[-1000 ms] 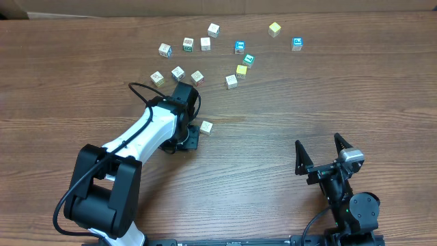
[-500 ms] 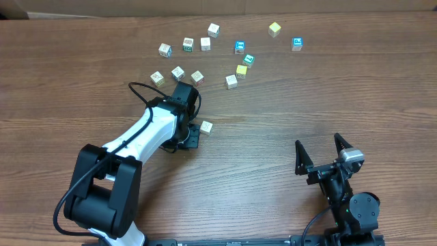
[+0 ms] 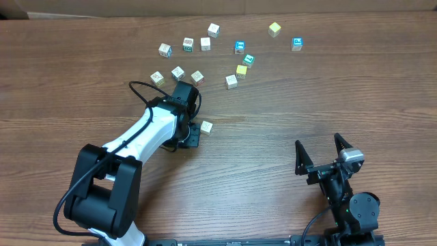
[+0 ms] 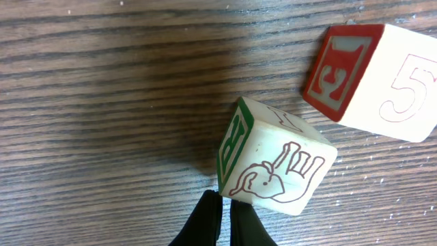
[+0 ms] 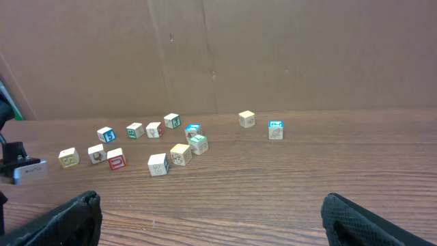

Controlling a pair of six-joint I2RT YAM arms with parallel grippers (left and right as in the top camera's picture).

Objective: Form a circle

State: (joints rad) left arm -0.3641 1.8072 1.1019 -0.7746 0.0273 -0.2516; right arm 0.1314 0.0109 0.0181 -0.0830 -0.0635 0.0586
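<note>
The circle (image 3: 239, 46) is no ring: small whitish cubes with coloured printed faces, a yellow cube (image 3: 241, 70) among them, lie loose at the far middle of the table (image 3: 355, 89) in a ragged arc, none touching but the yellow one and a teal-faced one, with two outliers to the right. One lone cube (image 3: 206, 127) sits nearer, well apart from the arc and just beside the left gripper (image 3: 193, 134)

From overhead the prints are too small to read. The left wrist view gives them close up: an elephant cube (image 4: 273, 167), tilted, with a green-lettered side, and near it but apart a 5 cube (image 4: 372, 78) with a red face. The overhead shows only one cube at that spot; which of the two it is I cannot tell. The left gripper (image 4: 224, 217) has its fingers pressed together on nothing, the tips at the elephant cube's lower edge

The right gripper (image 3: 318, 142) stands spread wide and empty at the near right, well apart from every cube. Its wrist view, with the right gripper (image 5: 210, 199) low at the bottom edge, shows the arc side-on as a thin band of cubes, each flat on the table, before a cardboard wall (image 5: 273, 55)
</note>
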